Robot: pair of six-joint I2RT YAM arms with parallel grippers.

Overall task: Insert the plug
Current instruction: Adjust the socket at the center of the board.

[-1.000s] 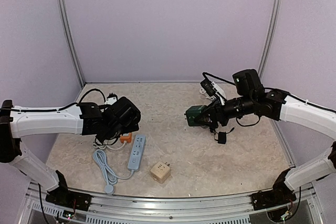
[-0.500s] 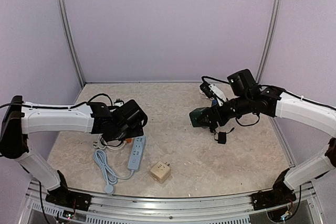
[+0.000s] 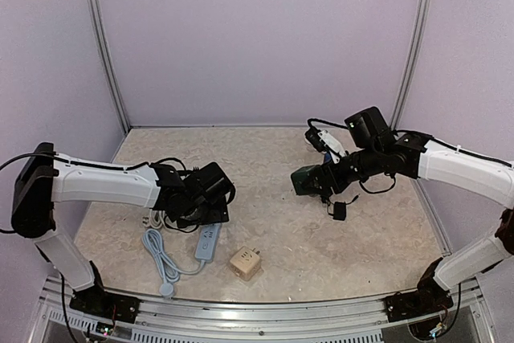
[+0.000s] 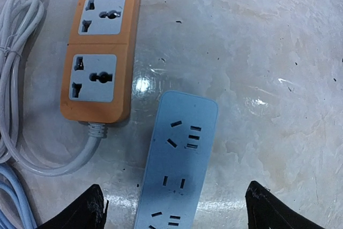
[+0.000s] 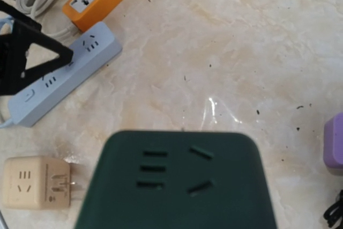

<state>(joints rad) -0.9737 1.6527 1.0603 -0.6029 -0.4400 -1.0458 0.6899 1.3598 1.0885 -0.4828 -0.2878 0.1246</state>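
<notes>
My left gripper (image 4: pixel 177 213) is released: its two black fingers (image 4: pixel 88 210) stand wide apart at the bottom of the wrist view, one on each side of the blue power strip (image 4: pixel 179 159), with bare tabletop showing between each finger and the strip, so nothing is grasped. The strip lies flat, socket face up, and its near end runs out of that view between the fingers. Just beside its far end lies an orange power strip (image 4: pixel 102 52), also face up, with a white cord (image 4: pixel 21 68) leaving its end and looping along the left. On the other side, my right gripper (image 3: pixel 317 180) is clamped on the green adapter block (image 5: pixel 177 186) and holds it above the table (image 3: pixel 361 238), well apart from the blue strip. In the right wrist view the block fills the bottom of the frame with its slotted face toward the camera, and it hides the fingers; I cannot tell from any view whether it carries prongs on its far side. Below and to the left of it in that view, a beige cube adapter (image 5: pixel 35 183) rests on the table with its metal prongs pointing sideways. A small black part on a thin cable (image 3: pixel 340 211) lies under the right arm, and a purple object (image 5: pixel 335 143) shows at the right edge of the right wrist view.
</notes>
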